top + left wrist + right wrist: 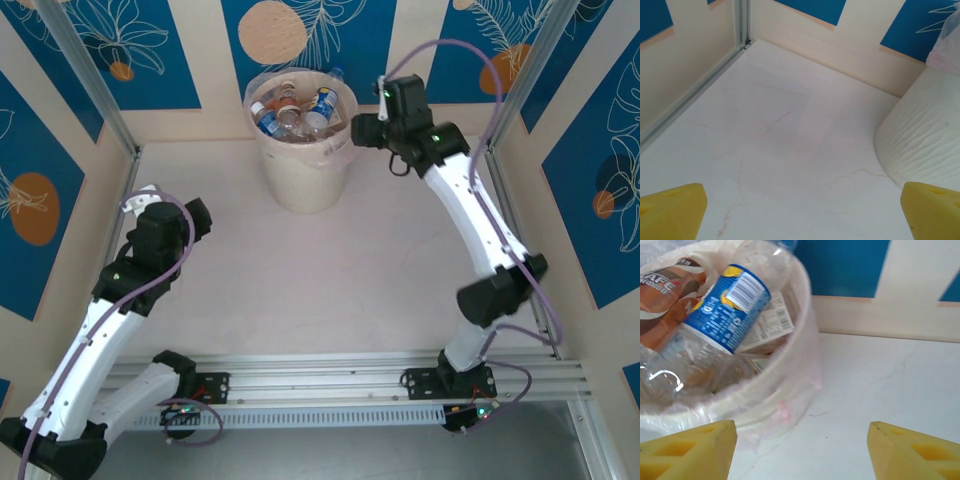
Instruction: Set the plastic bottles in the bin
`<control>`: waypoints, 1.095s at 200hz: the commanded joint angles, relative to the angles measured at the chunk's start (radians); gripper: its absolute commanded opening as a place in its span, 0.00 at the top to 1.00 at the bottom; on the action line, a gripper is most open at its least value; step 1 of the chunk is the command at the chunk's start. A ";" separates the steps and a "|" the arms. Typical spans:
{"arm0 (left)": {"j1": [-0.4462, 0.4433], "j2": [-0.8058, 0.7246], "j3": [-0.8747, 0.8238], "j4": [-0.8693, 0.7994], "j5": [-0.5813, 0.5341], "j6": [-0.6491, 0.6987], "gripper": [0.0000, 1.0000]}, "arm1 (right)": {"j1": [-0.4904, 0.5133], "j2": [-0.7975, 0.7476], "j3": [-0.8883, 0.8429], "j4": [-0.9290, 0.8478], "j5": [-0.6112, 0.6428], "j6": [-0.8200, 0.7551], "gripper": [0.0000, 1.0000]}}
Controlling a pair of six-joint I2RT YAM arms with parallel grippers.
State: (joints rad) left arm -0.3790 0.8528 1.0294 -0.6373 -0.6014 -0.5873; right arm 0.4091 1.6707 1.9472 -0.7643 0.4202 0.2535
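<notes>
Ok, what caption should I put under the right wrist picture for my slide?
Right tool open beside the bin, with a blue-labelled bottle lying inside it.

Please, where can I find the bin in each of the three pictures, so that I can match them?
Top external: the bin stands at top centre, near the back wall.
Left wrist: bin at the right edge, its side wall seen.
Right wrist: bin at the left, bottles inside.
Shared landmark: the clear liner bag over its rim.

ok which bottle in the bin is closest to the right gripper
The clear bottle with the blue label, lying slanted on top by the bin rim; the brown-labelled one sits farther from the right gripper.
</notes>
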 commanded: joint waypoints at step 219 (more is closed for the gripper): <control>0.317 0.015 -0.812 1.208 0.272 0.520 0.01 | -0.261 -0.778 -1.602 1.071 0.017 -0.136 0.01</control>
State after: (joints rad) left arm -0.1085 0.8097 0.2451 0.3672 -0.4252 -0.0746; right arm 0.1707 0.8722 0.3946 0.0937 0.5278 0.1287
